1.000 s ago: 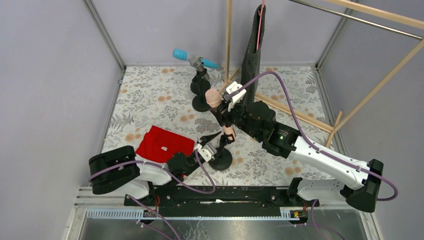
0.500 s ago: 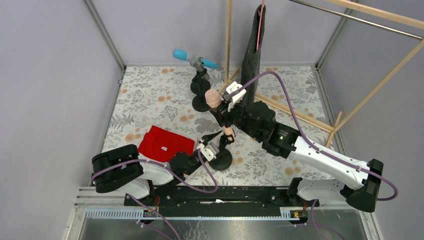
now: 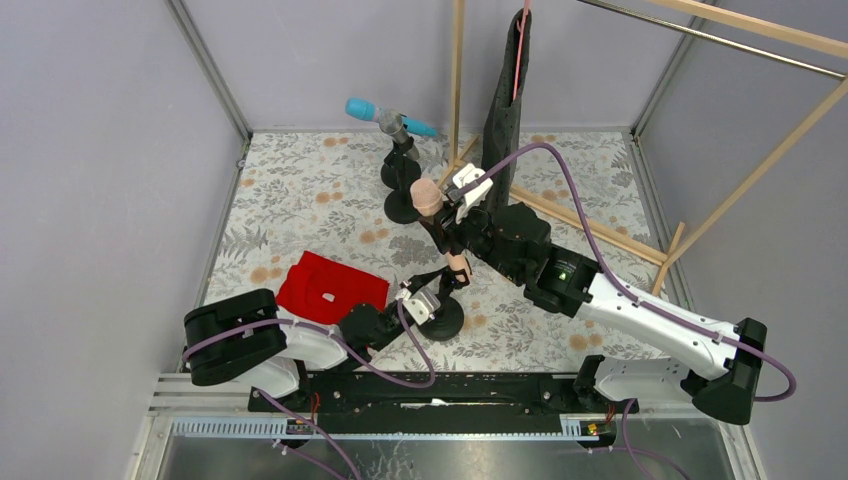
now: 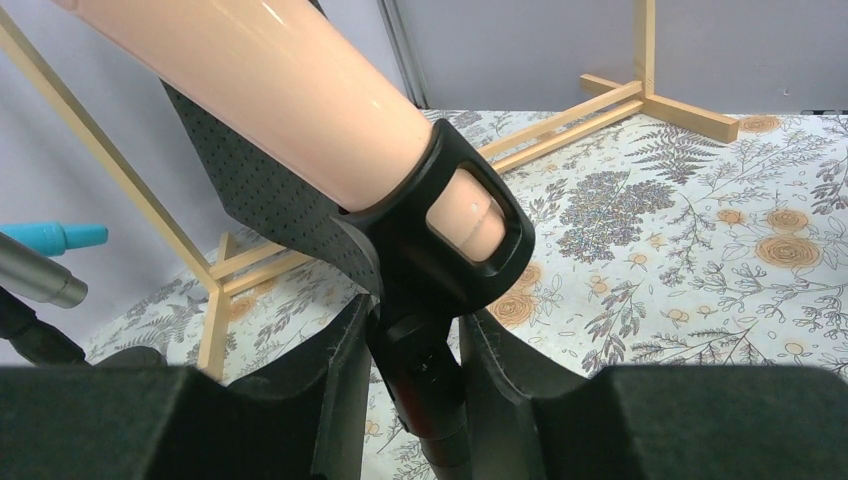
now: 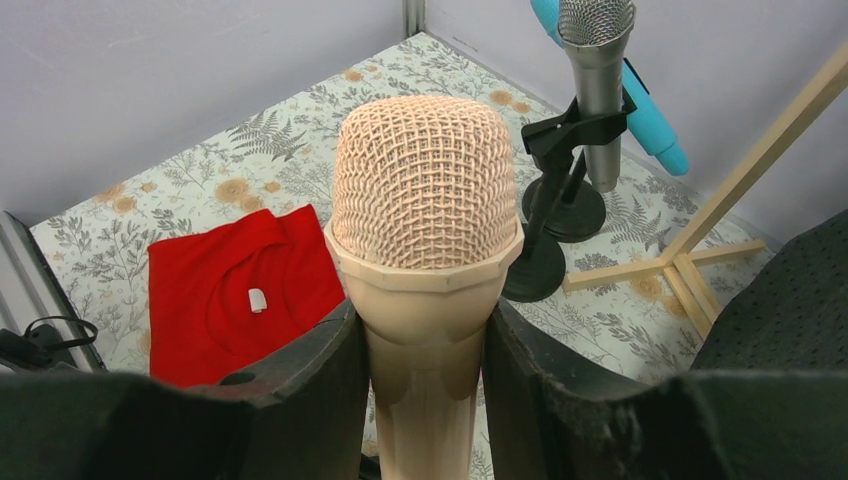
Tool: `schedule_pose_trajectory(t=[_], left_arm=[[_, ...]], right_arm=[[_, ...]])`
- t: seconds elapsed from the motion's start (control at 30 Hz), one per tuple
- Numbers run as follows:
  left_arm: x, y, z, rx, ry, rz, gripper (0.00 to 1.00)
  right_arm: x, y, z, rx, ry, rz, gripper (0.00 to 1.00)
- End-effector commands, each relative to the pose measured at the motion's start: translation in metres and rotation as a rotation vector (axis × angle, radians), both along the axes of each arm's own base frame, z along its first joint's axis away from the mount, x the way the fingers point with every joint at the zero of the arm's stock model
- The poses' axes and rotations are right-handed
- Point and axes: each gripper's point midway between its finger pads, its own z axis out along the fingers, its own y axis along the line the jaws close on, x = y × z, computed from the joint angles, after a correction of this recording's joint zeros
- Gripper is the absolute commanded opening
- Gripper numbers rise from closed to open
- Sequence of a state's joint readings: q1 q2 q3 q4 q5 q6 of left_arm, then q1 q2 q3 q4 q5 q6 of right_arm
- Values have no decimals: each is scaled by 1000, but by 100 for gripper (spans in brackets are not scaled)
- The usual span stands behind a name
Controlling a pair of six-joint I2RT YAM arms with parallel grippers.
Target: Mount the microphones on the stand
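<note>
Two arms are seen, each built from smooth white shells and black joint housings. The left arm [image 3: 300,345] is backed by a bulky black shoulder block, and the same is found on the right arm [image 3: 650,320]. A purple cable [image 3: 565,165] is run along each arm. A small green light [image 3: 561,268] is shown on a black joint of the right arm. White parts are fitted behind the left gripper [image 3: 437,283] and the right gripper [image 3: 441,222]. The fingers [image 4: 325,400] are made of matt black, faintly grainy material with rounded edges. Both arms are mounted on a black rail [image 3: 480,390].
</note>
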State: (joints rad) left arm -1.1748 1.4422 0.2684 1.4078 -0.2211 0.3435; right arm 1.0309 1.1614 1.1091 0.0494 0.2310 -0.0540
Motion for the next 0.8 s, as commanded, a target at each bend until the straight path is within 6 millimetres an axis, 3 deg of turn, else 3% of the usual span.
schedule_pose_trajectory(t=[0.0,0.77], left_arm=[[1,-2,24,-69,-46,-2,0],[8,17,9,-105,25,75,0]], right_arm=[[-6,-7,-32,-68,65,-13,0],[-40,-26,-113,-129,229,7,0]])
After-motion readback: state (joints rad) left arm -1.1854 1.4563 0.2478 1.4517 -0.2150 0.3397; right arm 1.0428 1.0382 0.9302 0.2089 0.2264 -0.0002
